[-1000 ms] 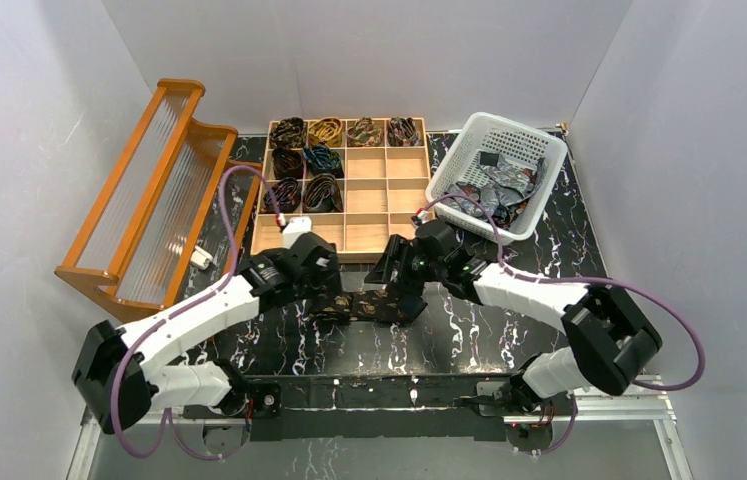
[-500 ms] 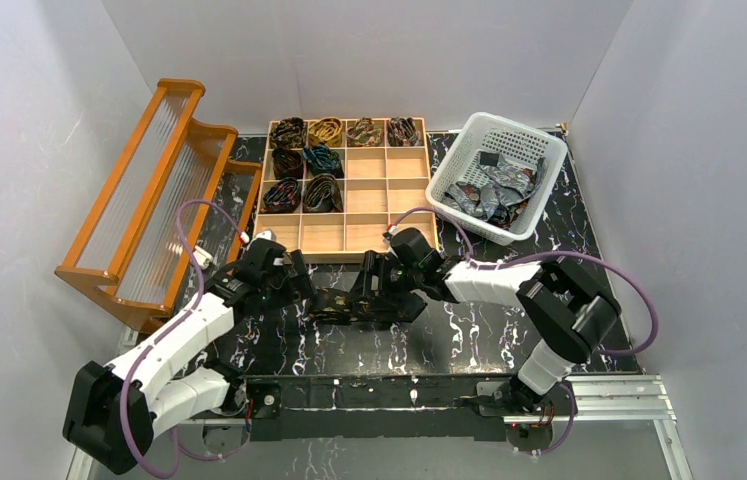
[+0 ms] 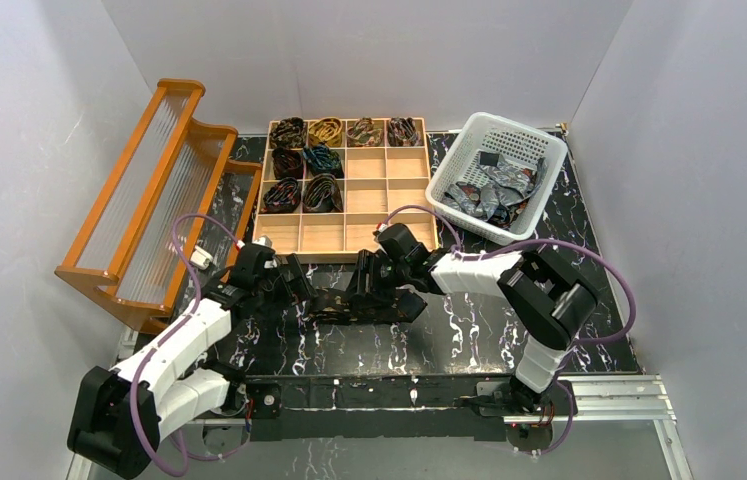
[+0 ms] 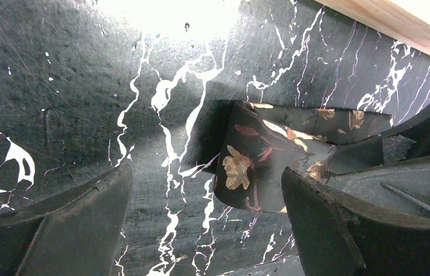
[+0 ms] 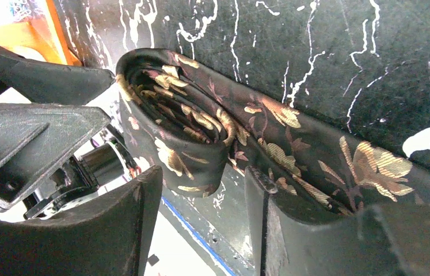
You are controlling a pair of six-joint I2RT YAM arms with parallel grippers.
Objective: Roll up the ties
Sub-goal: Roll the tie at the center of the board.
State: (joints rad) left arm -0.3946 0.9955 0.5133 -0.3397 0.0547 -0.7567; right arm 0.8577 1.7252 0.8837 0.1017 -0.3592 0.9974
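Step in hand, as I judge it: you are rolling the dark floral tie [image 3: 399, 306], and the roll is only partly made. In the right wrist view one end is sitting as a loose, fat coil [image 5: 172, 121]. The flat tail [image 5: 339, 167] is running off to the right across the black marbled table [image 3: 469, 330]. The right gripper [image 5: 204, 172] is standing with its jaws apart, straddling the near edge of the coil. One finger [image 5: 114, 230] is lying just beside the coil wall and the other [image 5: 299, 224] is lying over the flat tail. I cannot tell whether either is pressing on the cloth. The left gripper [image 4: 206, 178] is spread wide and holding nothing. The tie is lying ahead of it, toward the finger [image 4: 345, 230] at the right of that view, which is overlapping the fabric's end. From above, both grippers are meeting low over the tie, just in front of the wooden compartment tray [image 3: 389, 240]. Its back-left cells are holding finished coils [image 3: 307, 160], and more loose ties [image 3: 489, 192] are waiting in the white basket [image 3: 549, 160]. Next move, in my judgement: you are needing one gripper to close on the coil and turn it along the tail while the other is pinning the tail flat. The coil looks slack and likely to spring open.
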